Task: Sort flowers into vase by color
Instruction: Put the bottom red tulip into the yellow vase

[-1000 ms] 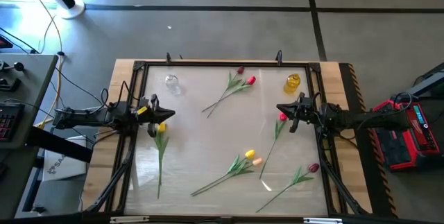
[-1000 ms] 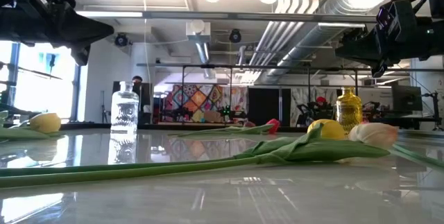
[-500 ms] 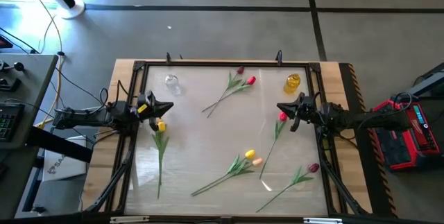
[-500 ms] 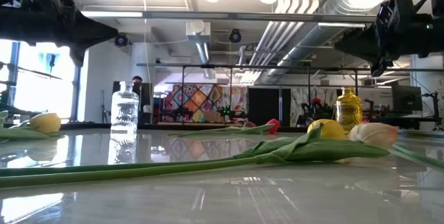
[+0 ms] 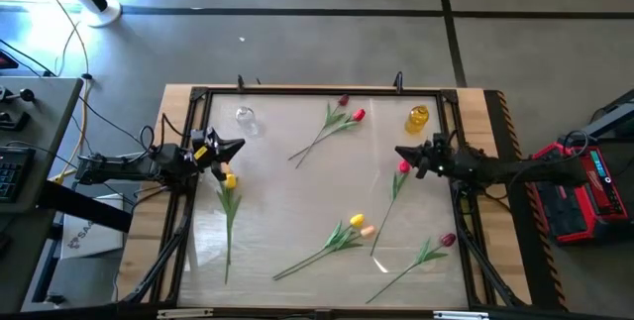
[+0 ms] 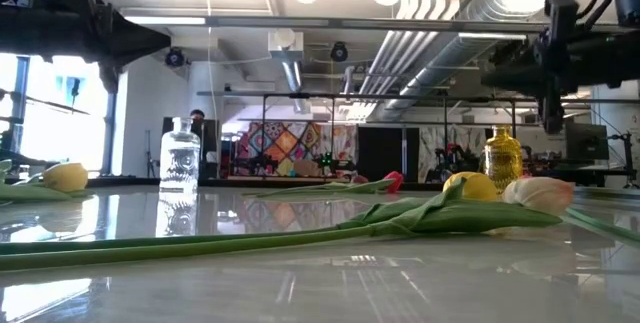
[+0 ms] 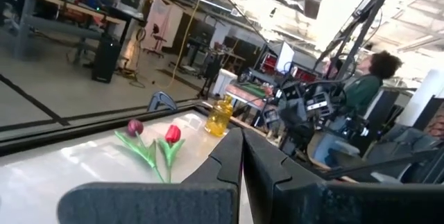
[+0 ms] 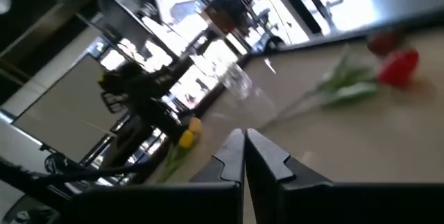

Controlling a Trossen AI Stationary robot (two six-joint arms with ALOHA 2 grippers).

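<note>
Several tulips lie flat on the white table. A yellow one (image 5: 230, 180) lies just near-side of my left gripper (image 5: 238, 146), which hangs shut above the table. A red tulip (image 5: 403, 167) lies just below my right gripper (image 5: 400, 152), also shut and raised. A red and maroon pair (image 5: 347, 114) lies by the far edge. A yellow and peach pair (image 5: 359, 225) and a maroon tulip (image 5: 448, 240) lie toward the near edge. A clear glass vase (image 5: 245, 118) stands far left, a yellow vase (image 5: 418, 117) far right. Both wrist views show fingers pressed together, left gripper (image 7: 242, 156), right gripper (image 8: 244, 151).
A dark metal frame (image 5: 297, 92) runs round the table top, inside wooden edges (image 5: 495, 161). Cables and a desk stand off the left side, a red case (image 5: 584, 186) off the right. A person (image 7: 368, 85) sits beyond the table, behind my right arm, in the left wrist view.
My left gripper has moved toward the far edge, away from the yellow tulip's head, turning a little as it went. My right gripper has stayed over the red tulip's head and rolled about its own axis. No flower has moved.
</note>
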